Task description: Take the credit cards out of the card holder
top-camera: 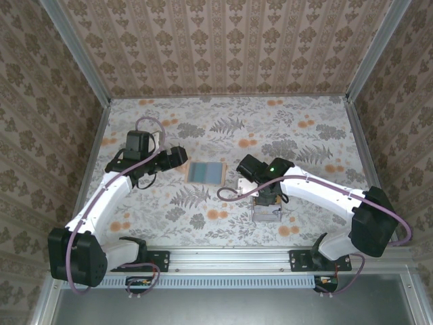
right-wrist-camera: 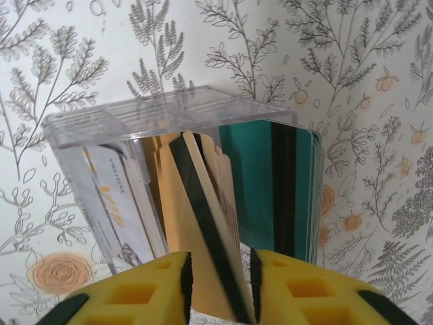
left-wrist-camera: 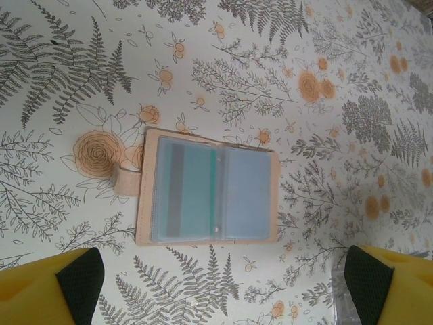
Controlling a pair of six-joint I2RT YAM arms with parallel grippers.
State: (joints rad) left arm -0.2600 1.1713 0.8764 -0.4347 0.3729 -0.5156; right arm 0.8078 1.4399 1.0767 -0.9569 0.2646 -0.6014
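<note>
The card holder lies open and flat on the floral table, tan edge around a grey-blue lining; it also shows mid-table. A teal credit card sits in its left sleeve. My left gripper hovers just short of it, open, with nothing between its fingers. My right gripper is over the clear box. A yellow credit card with a black stripe leans tilted into the box, its lower edge between the parted jaws, with a gap to the right pad.
The clear box stands near the table's front edge, right of centre, under my right gripper. It holds a teal card and a white printed card. Patterned walls enclose the table on three sides.
</note>
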